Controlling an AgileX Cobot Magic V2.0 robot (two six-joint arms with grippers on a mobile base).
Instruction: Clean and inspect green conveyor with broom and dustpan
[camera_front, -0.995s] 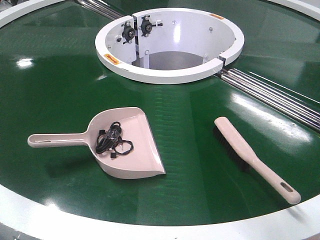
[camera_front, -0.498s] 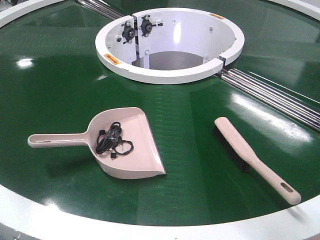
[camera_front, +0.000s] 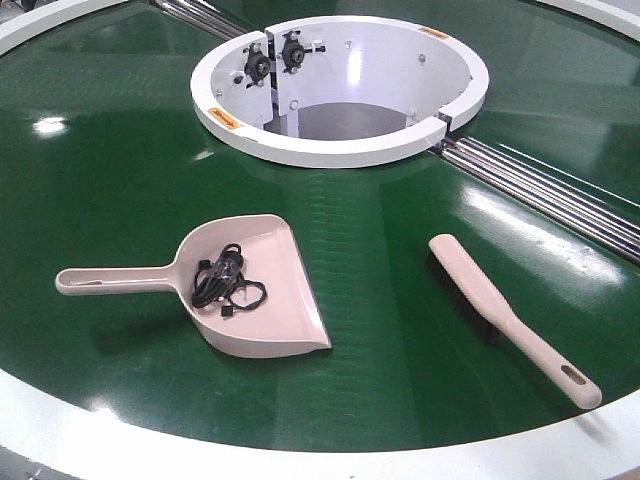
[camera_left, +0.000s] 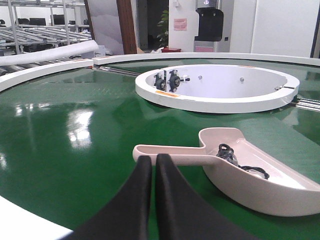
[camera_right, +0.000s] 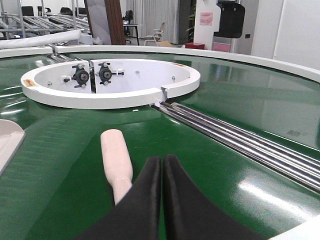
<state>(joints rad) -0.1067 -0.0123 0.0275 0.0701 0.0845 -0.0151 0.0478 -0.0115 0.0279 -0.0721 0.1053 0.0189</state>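
So the pale pinkish-beige plastic dustpan points its handle to 9 o'clock, the black-bristled beige broom runs 11-to-5, nothing's moved since earlier; left claw and right claw both clenched empty.

No legible text — orange stickers on white ring unreadable.

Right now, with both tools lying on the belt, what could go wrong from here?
1. The dustpan already holds a tangle of black cables; lifting its handle unevenly might spill them onto the green conveyor.
2. Both grippers' fingers look shut, left gripper and right gripper; they likely need opening before grasping the dustpan handle or broom.
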